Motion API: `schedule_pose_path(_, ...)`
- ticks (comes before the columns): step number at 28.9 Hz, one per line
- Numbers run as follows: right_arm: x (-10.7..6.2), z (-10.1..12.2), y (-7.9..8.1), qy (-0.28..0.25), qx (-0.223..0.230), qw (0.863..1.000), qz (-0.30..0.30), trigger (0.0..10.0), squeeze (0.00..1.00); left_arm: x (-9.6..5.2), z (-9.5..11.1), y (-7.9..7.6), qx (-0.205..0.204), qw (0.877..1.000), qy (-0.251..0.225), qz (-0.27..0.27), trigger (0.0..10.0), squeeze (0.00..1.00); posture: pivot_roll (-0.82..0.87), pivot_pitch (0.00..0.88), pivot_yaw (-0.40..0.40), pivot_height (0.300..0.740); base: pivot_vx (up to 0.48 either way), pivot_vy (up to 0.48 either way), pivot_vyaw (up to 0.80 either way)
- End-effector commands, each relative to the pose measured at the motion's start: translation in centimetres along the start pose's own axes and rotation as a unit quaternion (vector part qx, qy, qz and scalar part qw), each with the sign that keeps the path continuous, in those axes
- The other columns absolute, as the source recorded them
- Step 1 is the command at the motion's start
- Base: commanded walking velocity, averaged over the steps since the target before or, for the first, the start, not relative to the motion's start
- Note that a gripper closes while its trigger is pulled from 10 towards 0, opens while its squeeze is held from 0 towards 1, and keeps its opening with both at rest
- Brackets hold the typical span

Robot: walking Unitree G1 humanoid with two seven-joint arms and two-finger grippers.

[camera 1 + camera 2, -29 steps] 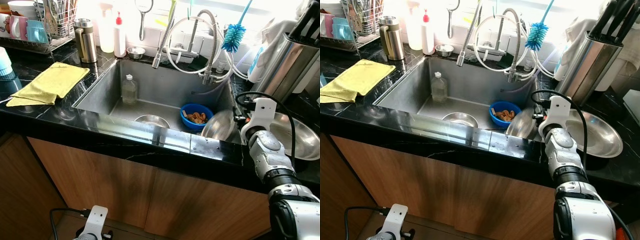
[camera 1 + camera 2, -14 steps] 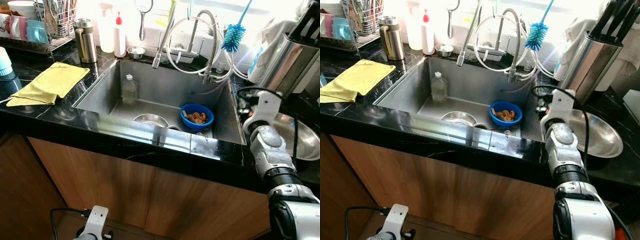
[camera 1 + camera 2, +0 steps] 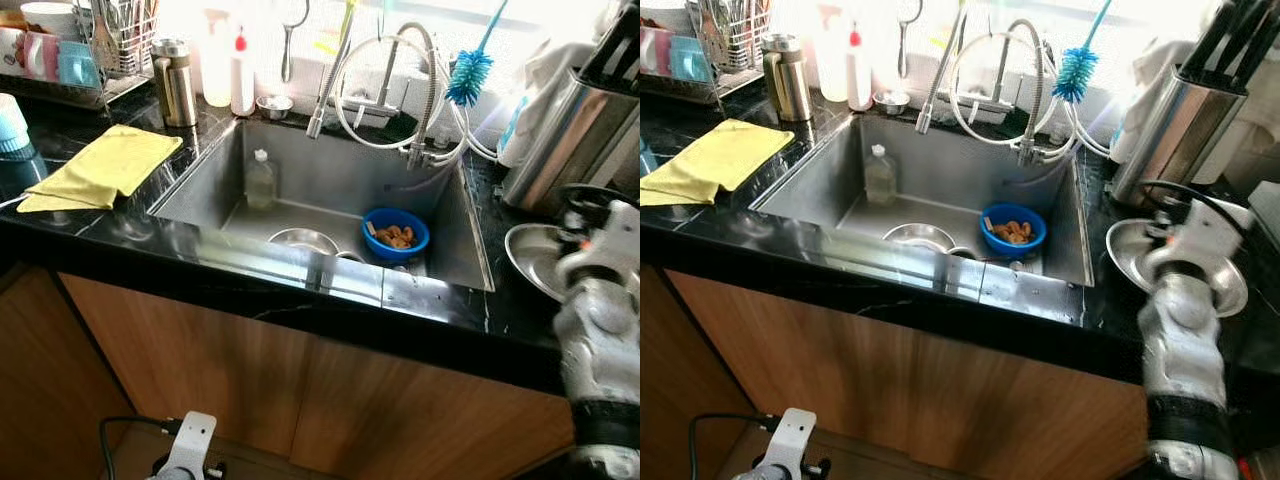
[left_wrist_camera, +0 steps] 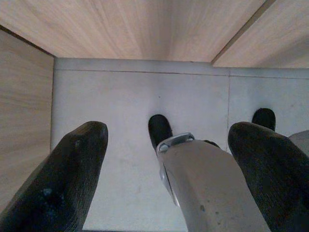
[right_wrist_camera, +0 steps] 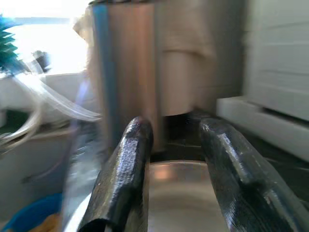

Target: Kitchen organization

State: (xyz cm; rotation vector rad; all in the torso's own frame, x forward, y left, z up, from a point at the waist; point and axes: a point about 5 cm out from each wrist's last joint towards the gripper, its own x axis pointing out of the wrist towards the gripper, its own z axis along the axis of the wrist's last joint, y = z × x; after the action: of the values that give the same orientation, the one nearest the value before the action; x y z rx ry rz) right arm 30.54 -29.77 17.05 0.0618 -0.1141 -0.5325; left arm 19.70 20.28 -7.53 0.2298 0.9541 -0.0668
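Steel pan (image 3: 1140, 250) lies on the black surface (image 3: 1090, 300) right of the sink (image 3: 1060, 225); the right pincer (image 5: 169, 169) moves above it, open and empty. Left pincer (image 4: 164, 169) hangs spread, empty. Sink's blue bowl (image 3: 1013, 229) (food inside) remains unsorted.

The counter (image 3: 120, 235) is glossy black with thin pale veins. At the left of the frame lies a yellow cloth (image 3: 105, 165). The sink (image 3: 330, 170) in the centre is dull grey steel; in it sit a blue bowl (image 3: 395, 232) with brown bits, a silver bowl (image 3: 303, 241) and a clear bottle (image 3: 259, 178). At upper right hangs a blue brush (image 3: 467, 75). A shiny silver pan (image 3: 1140, 250) sits at right. The cabinet (image 3: 300, 390) below is warm brown wood. Upper left, a bronze flask (image 3: 174, 80) and a white, red-capped bottle (image 3: 242, 70).
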Motion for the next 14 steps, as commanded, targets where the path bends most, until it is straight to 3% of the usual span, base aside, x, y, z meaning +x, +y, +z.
schedule_pose_path(1, -0.3, 0.4, -1.7, -0.001, 0.028, 0.998, -0.052, 10.0, 1.00, 0.0, -0.1, -0.2, 0.005, 1.000, 0.001, -0.004, 10.0, 0.00, 0.15, 0.000, -0.149, 0.736, 0.000, 0.000, 0.00)
schedule_pose_path(7, -1.0, -0.2, -3.9, 0.035, 0.045, 0.992, -0.116, 10.0, 1.00, 0.0, -0.1, -0.2, 0.003, 1.000, 0.001, -0.005, 10.0, 0.00, 0.15, 0.000, -0.152, 0.736, 0.000, 0.000, 0.00)
schedule_pose_path(11, -1.3, -0.1, -4.0, 0.039, 0.048, 0.991, -0.119, 10.0, 1.00, 0.0, -0.1, -0.2, 0.002, 1.000, 0.001, -0.005, 10.0, 0.00, 0.15, 0.000, -0.152, 0.736, 0.000, 0.000, 0.00)
schedule_pose_path(14, -1.5, -0.5, -4.1, 0.059, 0.082, 0.985, -0.138, 10.0, 1.00, 0.0, -0.1, -0.2, 0.000, 1.000, 0.002, -0.004, 10.0, 0.00, 0.15, 0.000, -0.152, 0.736, 0.000, 0.000, 0.00)
